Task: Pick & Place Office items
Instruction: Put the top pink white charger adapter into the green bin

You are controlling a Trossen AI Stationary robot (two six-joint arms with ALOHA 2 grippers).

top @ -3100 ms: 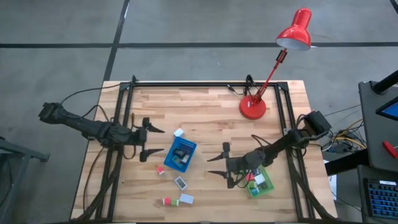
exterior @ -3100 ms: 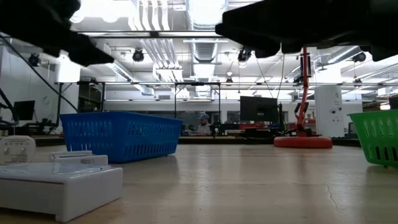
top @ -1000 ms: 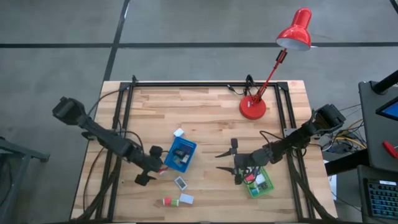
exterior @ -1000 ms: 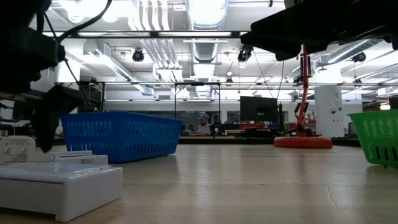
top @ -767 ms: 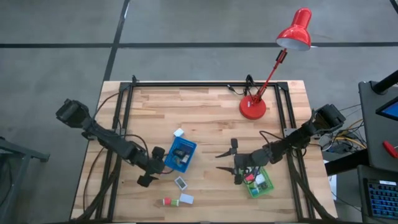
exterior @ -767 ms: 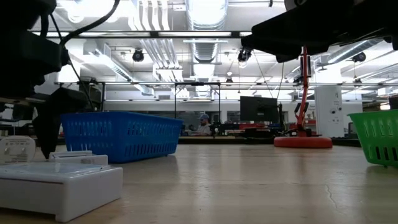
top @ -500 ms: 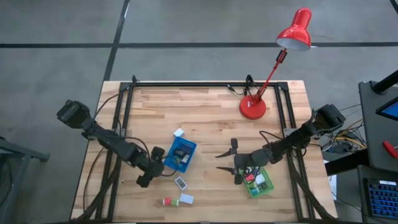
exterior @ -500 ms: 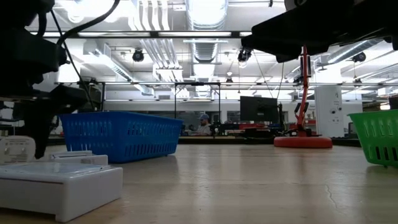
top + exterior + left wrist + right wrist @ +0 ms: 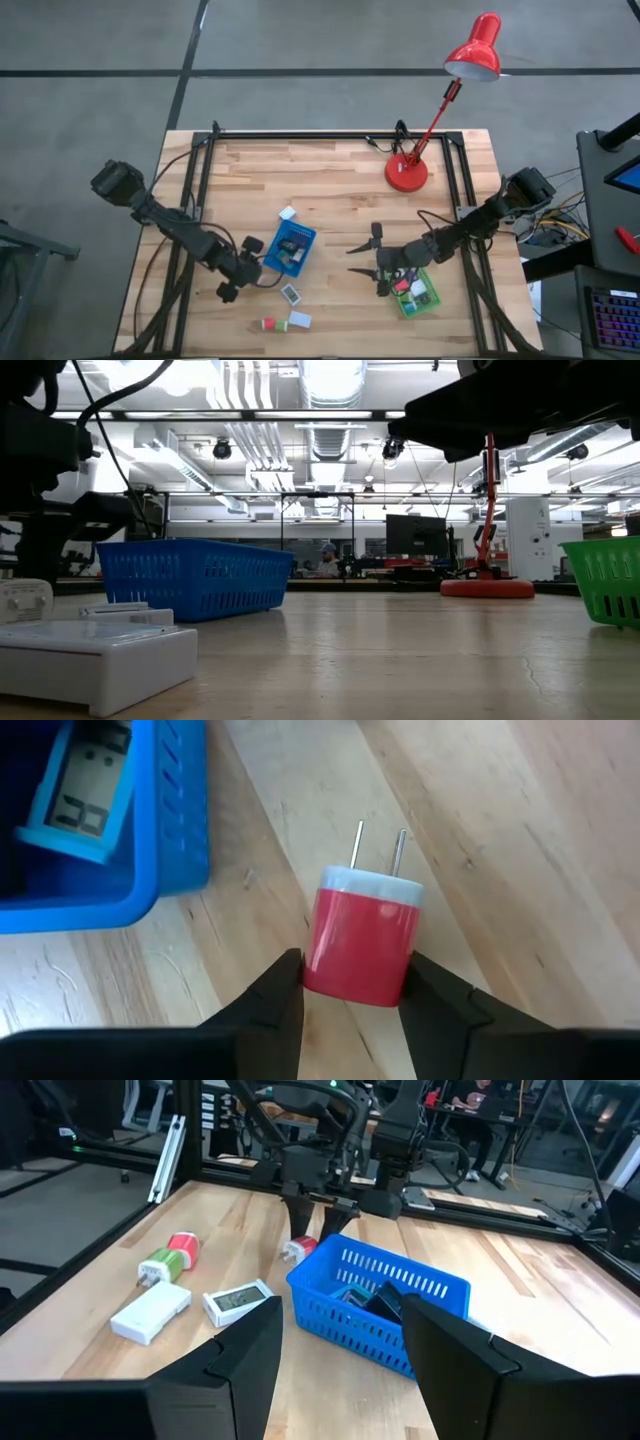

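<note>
The left gripper's (image 9: 350,982) two dark fingers (image 9: 268,992) are closed against both sides of a small red plug adapter (image 9: 362,942), which has a pale blue end with two metal prongs pointing away from the wrist; it lies on the wooden bench (image 9: 330,170) just beside the blue tray (image 9: 291,249), at the tray's side nearest the left arm. In the tray lies a light blue item (image 9: 78,790), among others. Farther toward the bench's front edge lie a white item with a dark face (image 9: 290,294), a white box (image 9: 299,320) and a small red and green piece (image 9: 274,323). The right gripper (image 9: 371,262) hovers beside the green tray (image 9: 416,293), its fingers (image 9: 460,1360) standing apart with nothing between them. A red desk lamp (image 9: 408,171) stands at the far side.
</note>
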